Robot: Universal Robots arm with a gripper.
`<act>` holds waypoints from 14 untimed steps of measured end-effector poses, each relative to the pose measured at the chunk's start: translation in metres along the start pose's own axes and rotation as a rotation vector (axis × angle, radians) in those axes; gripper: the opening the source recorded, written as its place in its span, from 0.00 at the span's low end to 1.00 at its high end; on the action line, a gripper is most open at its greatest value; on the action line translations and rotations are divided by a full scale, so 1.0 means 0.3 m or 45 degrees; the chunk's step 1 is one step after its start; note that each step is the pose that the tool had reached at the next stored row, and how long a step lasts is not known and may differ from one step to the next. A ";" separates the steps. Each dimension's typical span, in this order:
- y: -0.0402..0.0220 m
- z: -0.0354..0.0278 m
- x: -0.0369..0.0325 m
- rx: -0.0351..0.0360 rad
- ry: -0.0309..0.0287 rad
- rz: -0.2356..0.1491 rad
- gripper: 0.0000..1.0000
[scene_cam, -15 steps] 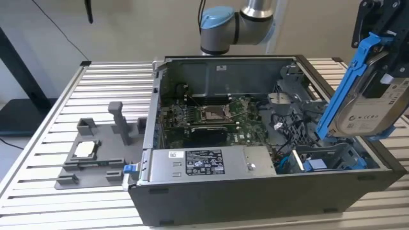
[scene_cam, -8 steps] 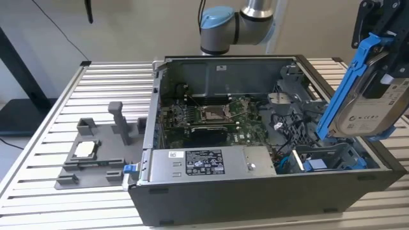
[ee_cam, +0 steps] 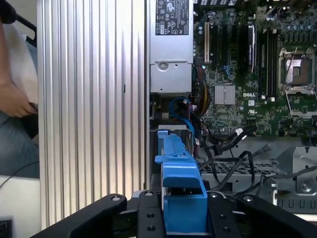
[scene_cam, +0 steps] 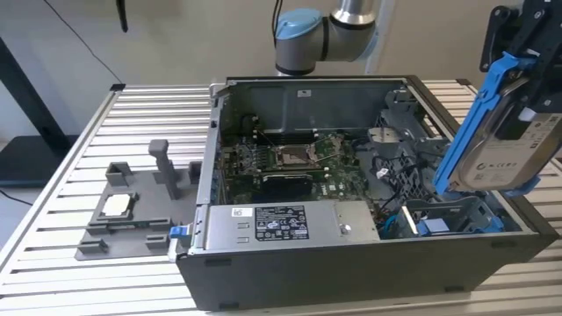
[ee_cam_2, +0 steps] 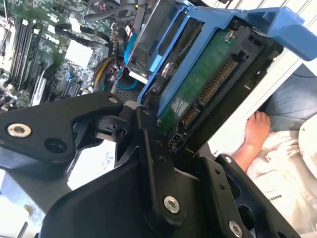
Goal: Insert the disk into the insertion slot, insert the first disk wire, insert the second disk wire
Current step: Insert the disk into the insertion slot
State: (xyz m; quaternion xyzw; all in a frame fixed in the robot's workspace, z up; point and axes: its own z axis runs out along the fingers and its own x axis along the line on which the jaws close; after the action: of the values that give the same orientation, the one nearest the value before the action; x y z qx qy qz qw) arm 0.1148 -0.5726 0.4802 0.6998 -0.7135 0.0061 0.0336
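In the exterior view my gripper [scene_cam: 530, 99] hangs at the right, shut on the disk [scene_cam: 511, 155], a silver-grey drive with a pale label in a blue carrier. The disk is tilted steeply, with its lower end just above the insertion slot [scene_cam: 443, 220], a grey bay with blue tabs in the case's near right corner. The second wrist view shows the disk's green board side [ee_cam_2: 198, 84] between my black fingers [ee_cam_2: 148, 148]. In the first wrist view the carrier's blue end [ee_cam: 178, 198] sits between my fingers. Blue cables [ee_cam: 181, 111] and black cables [scene_cam: 386, 174] lie loose beside the bay; which are the disk wires I cannot tell.
The open computer case [scene_cam: 351, 263] stands on a slatted metal table [scene_cam: 149, 112]. Inside are a grey power supply box [scene_cam: 272, 227] with a sticker and the processor socket [scene_cam: 293, 156]. A grey fixture [scene_cam: 131, 210] lies at the exterior view's left. A person's hand [ee_cam_2: 255, 131] is beside the table.
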 end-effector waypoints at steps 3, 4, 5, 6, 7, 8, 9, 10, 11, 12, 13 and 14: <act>0.001 0.004 0.000 -0.0002 -0.0115 -0.001 0.32; 0.001 0.004 0.000 -0.0003 -0.0194 -0.001 0.32; 0.001 0.004 0.000 -0.0005 -0.0264 -0.001 0.32; 0.001 0.005 0.000 -0.0005 -0.0334 -0.001 0.32; 0.001 0.006 0.000 -0.0006 -0.0388 -0.002 0.32; 0.001 0.008 -0.001 -0.0007 -0.0415 -0.002 0.32; 0.001 0.010 -0.001 -0.0007 -0.0420 -0.002 0.32; 0.001 0.011 -0.001 -0.0007 -0.0419 -0.002 0.32; 0.001 0.011 -0.001 0.0003 -0.0416 -0.002 0.32; 0.001 0.011 -0.001 0.0005 -0.0415 -0.002 0.32; 0.001 0.011 -0.001 0.0006 -0.0416 -0.002 0.32; 0.001 0.011 -0.001 0.0008 -0.0417 -0.002 0.32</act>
State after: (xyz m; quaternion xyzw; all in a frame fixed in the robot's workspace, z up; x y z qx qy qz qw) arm 0.1144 -0.5726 0.4767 0.7003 -0.7135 -0.0052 0.0217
